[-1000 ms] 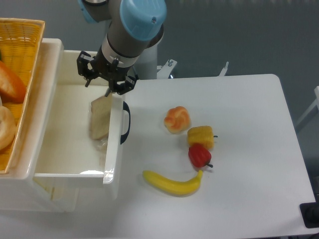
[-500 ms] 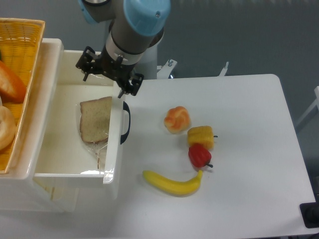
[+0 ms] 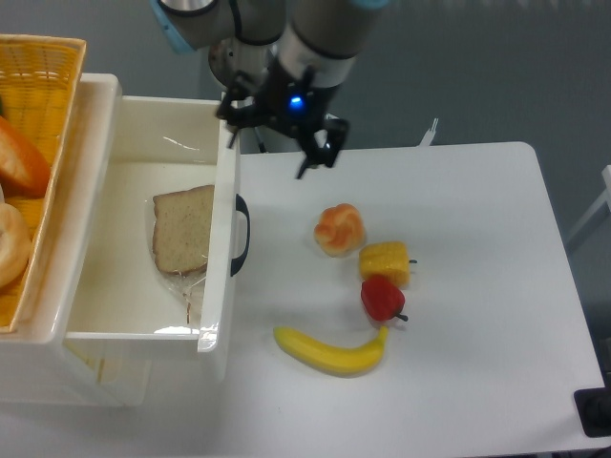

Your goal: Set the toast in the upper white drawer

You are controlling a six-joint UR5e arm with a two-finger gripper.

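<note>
The toast [image 3: 183,230], a brown slice in clear plastic, lies flat on the floor of the upper white drawer [image 3: 222,303], near its front wall and black handle [image 3: 242,235]. My gripper [image 3: 270,143] hangs above the drawer's back right corner and the table's rear edge, up and to the right of the toast. It is open, with nothing between its fingers. A blue light glows on its body.
A yellow wicker basket [image 3: 43,78] with bread-like items sits left of the drawer. On the white table lie an orange-and-cream bun [image 3: 339,228], a corn piece [image 3: 385,261], a red pepper [image 3: 382,298] and a banana [image 3: 329,352].
The toast dropped from the gripper and came to lie flat in the drawer. The gripper then rose and swung right, off the drawer toward the table.
</note>
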